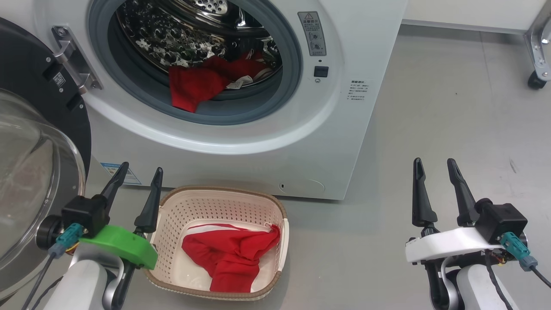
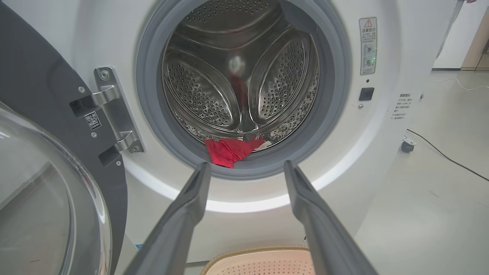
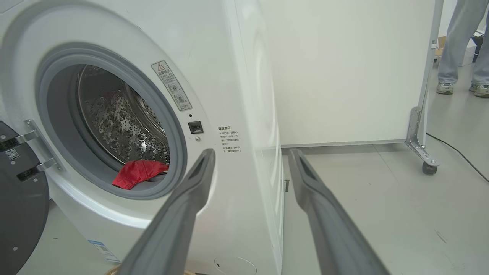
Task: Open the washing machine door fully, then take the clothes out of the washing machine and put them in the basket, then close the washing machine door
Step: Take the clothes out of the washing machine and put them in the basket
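Nearest, both grippers hang empty with fingers spread apart. The left gripper [image 1: 142,167] is just beside the basket's left rim, and the right gripper [image 1: 434,160] is well apart from it over bare floor [image 1: 430,107]. The basket [image 1: 282,241] sits on the floor right in front of the machine [image 1: 335,142], with one red garment [image 1: 228,254] crumpled inside. To the left, the door [image 1: 30,64] stands swung wide, its glass bowl near the left arm. Farther in, the clothes [image 1: 202,84] lie at the bottom front of the drum [image 1: 172,38], with one red fold draped over the grey gasket [image 1: 249,113].

The cloth looks light, limp and not fragile. It will likely sag and string out rather than lift as one lump, and may drag on the gasket lip. The best hold seems to be the fold overhanging the gasket, pinched deep across several layers. A single edge could slip from the narrow fingers.
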`<state>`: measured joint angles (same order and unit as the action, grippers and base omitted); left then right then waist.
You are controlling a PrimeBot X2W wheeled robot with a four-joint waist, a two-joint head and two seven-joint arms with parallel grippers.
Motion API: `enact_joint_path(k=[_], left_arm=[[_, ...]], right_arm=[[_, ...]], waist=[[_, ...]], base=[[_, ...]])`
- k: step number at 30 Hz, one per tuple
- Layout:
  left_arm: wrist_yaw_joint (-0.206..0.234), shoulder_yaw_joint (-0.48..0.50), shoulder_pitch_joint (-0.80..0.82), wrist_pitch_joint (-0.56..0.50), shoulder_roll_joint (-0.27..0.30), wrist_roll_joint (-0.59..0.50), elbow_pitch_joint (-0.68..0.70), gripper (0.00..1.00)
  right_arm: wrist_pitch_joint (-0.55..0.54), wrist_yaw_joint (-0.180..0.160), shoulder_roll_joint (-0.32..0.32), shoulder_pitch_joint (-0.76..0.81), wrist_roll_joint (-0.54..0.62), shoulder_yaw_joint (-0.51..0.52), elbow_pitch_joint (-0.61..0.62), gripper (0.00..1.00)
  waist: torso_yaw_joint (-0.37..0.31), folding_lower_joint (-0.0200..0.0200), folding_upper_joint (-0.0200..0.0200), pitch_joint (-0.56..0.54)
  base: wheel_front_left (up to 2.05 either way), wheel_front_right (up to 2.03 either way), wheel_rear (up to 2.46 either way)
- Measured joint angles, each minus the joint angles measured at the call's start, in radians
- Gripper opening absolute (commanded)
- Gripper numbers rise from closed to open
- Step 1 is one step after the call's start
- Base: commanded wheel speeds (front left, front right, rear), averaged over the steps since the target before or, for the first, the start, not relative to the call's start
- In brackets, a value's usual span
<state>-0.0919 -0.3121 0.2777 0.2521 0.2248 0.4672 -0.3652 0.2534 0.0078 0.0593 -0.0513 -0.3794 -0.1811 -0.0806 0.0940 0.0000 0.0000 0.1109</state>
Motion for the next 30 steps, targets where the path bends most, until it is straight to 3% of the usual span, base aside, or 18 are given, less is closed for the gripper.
enact_joint_path(k=[30], left_arm=[[-0.001,0.038,-0.09,0.0,-0.024,-0.062,0.1,1.0]], right_arm=[[0.0,0.012,-0.004,0.02,0.002,0.009,0.002,1.0]], waist=[[-0.028,0.0,0.0,-0.009]], base=[[0.0,0.0,0.0]])
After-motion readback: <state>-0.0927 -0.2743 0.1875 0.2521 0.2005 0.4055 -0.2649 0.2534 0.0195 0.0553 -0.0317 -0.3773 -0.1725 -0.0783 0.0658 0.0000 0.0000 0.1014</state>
